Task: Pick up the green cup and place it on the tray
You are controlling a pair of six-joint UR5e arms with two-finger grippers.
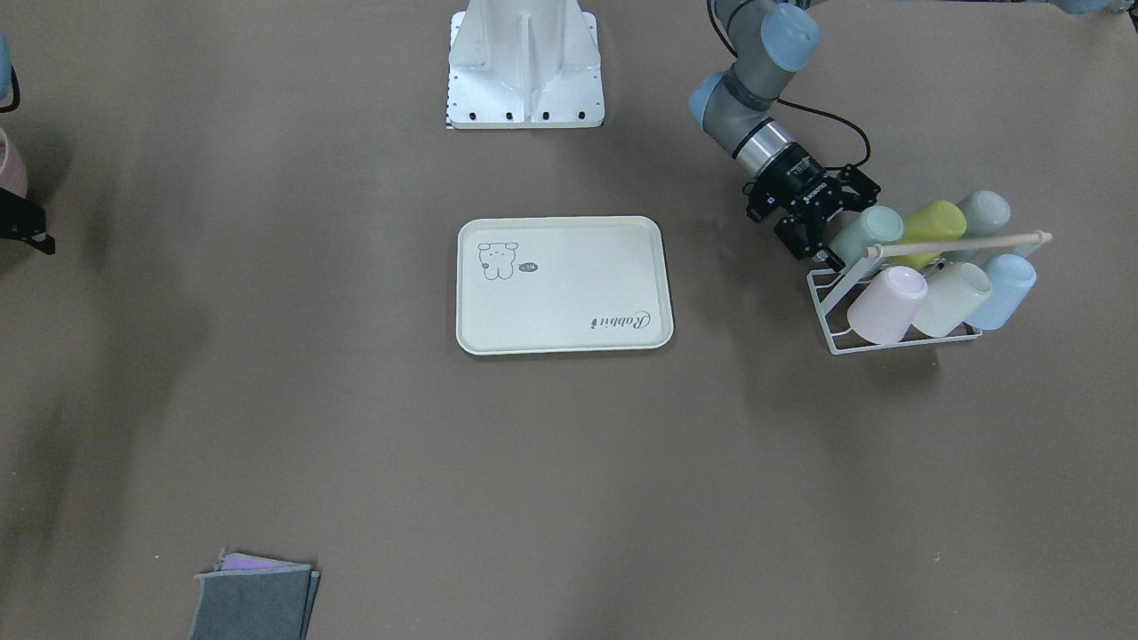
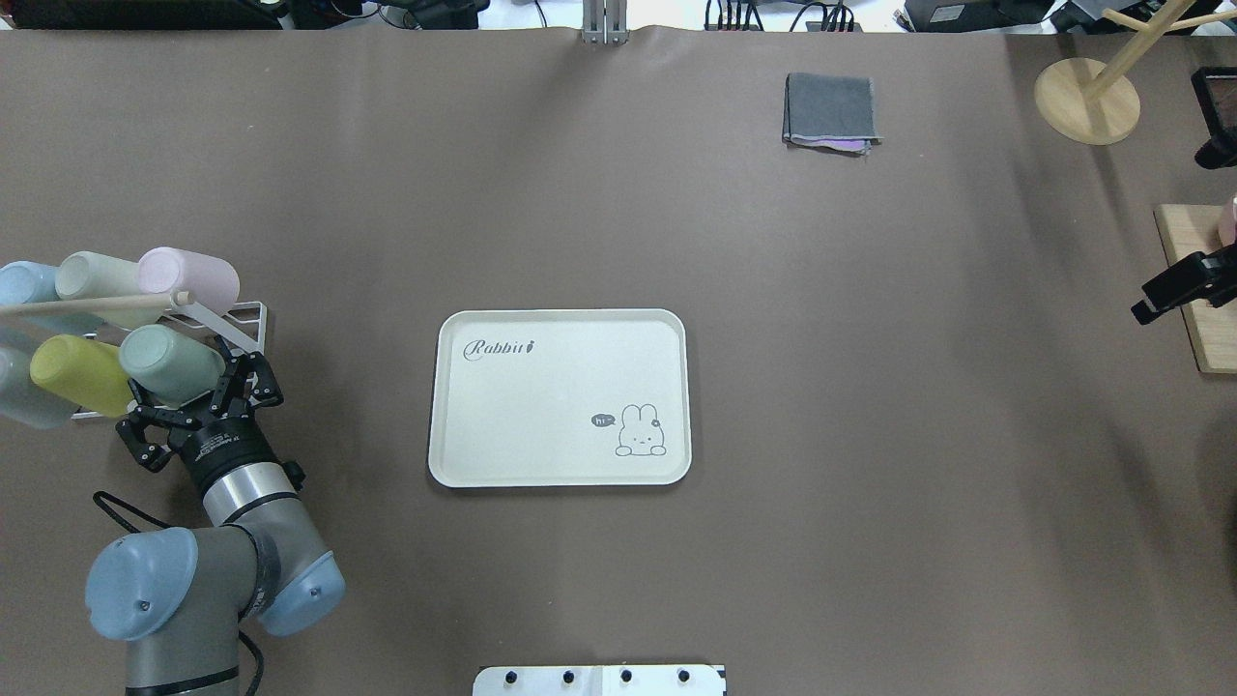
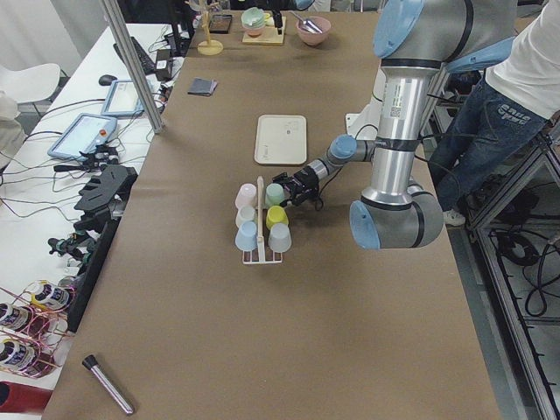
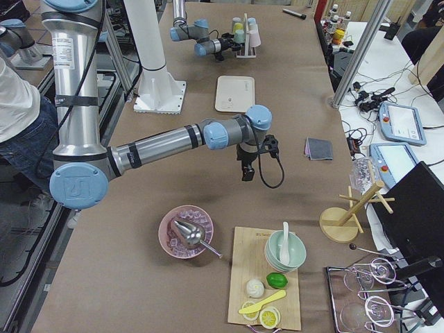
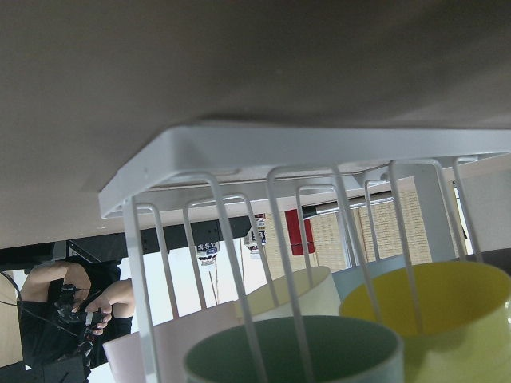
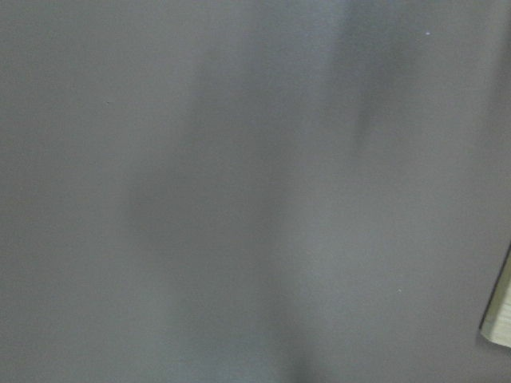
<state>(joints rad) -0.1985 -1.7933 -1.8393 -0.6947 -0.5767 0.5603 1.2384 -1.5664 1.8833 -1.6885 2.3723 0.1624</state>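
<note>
My left claw (image 2: pixel 194 381) is spread wide at the side of the green cup (image 2: pixel 172 360); I cannot tell whether its fingers touch the cup. The cup stands upside down on a white wire rack (image 2: pixel 245 311) at the table's left end, in the row nearer me, next to a yellow cup (image 2: pixel 79 373). Past the rack's wooden handle (image 2: pixel 87 304) lie a pink cup (image 2: pixel 189 276), a cream cup (image 2: pixel 97 275) and a blue cup (image 2: pixel 21 282).

The table (image 2: pixel 870 435) is long and covered in matte brown sheeting with faint creases. The cream tray (image 2: pixel 541 406) sits flat in the middle, well apart from the rack, with a rabbit drawing in one corner.

My right claw (image 4: pixel 245 173) hangs over the brown surface toward the right end, near a pink bowl (image 4: pixel 165 239) and a wooden board (image 4: pixel 244 257). This claw is spread wide.

At the far edge lies a folded grey cloth (image 2: pixel 831 108). Beyond that edge runs a second, white table with tablets (image 3: pixel 83 136) and tangled cables. A person in jeans (image 3: pixel 490 114) stands beside my base.
</note>
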